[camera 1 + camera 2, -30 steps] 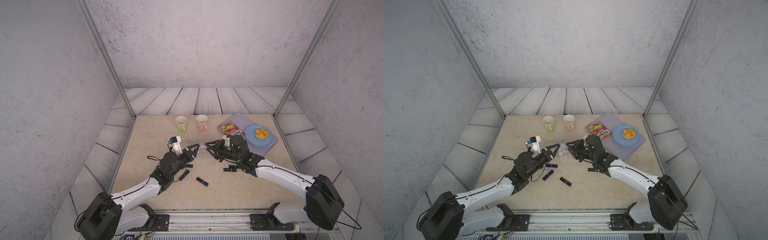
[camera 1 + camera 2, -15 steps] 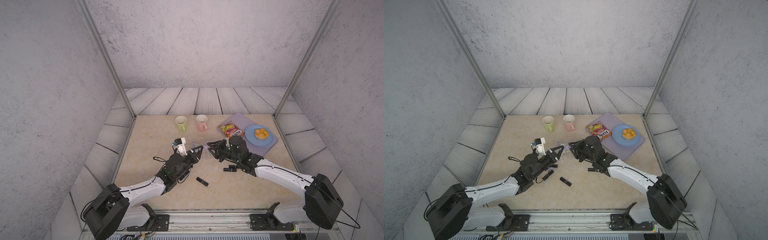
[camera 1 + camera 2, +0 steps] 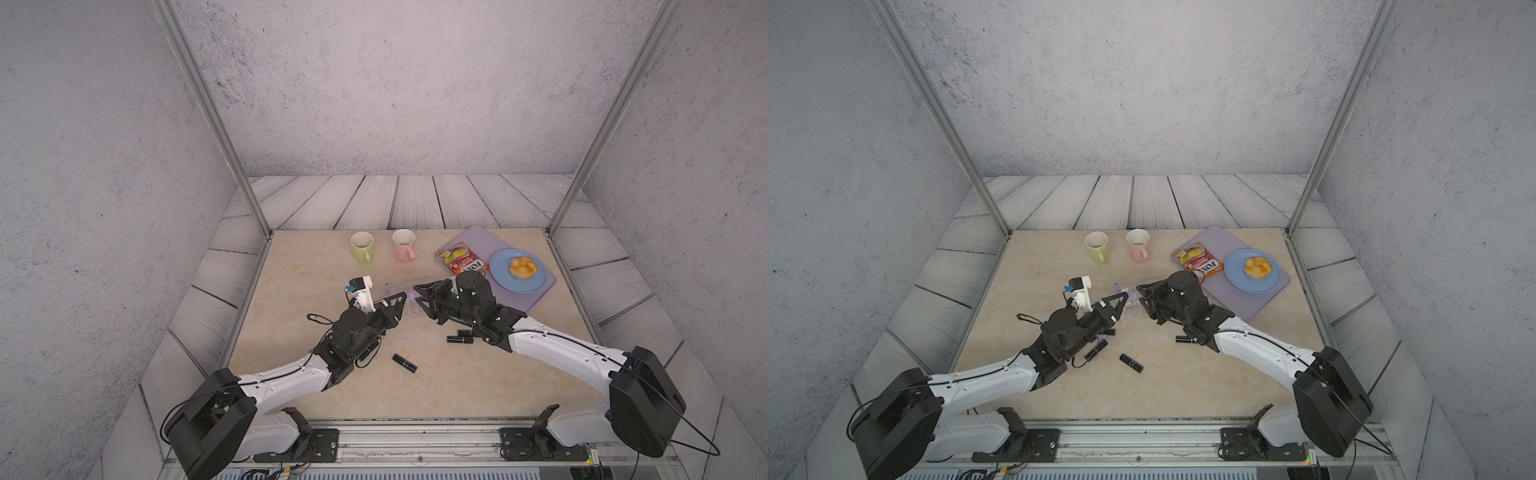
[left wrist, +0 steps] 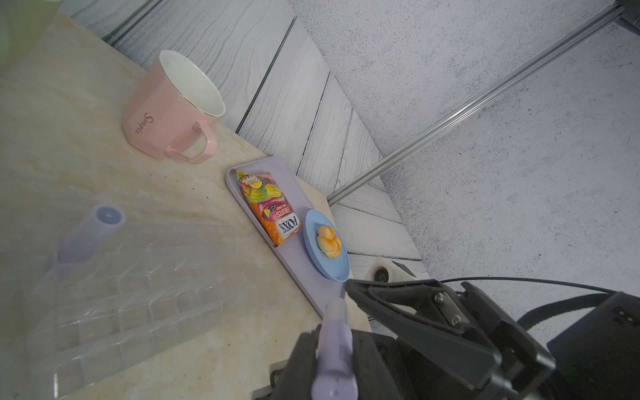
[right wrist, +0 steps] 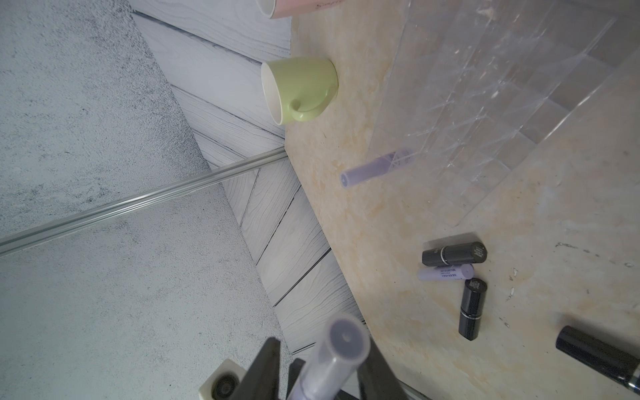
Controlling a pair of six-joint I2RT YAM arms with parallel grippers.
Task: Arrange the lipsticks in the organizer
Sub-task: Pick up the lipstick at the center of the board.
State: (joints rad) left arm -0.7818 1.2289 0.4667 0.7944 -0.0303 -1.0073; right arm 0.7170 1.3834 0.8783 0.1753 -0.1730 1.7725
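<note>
Currently your left gripper (image 3: 401, 299) is clamped on a lilac lipstick (image 4: 334, 339), held high above the clear organizer (image 4: 145, 277). Your right gripper (image 3: 417, 296) faces it, jaws slightly apart around the tube's other end. A second lilac lipstick (image 4: 90, 235) stands at the organizer's edge.

The clear organizer (image 3: 1133, 306), a grid of square cells, sat flat on the table (image 3: 457, 386). One lilac lipstick (image 4: 90, 235) stood in a corner cell. A second lilac lipstick (image 4: 333, 346) was pinched in the left gripper (image 3: 403, 295) high above the organizer. A third lilac lipstick (image 5: 445, 273) lay between two black lipsticks (image 5: 453, 254), and three more black tubes (image 3: 404, 362) lay scattered nearby.
</note>
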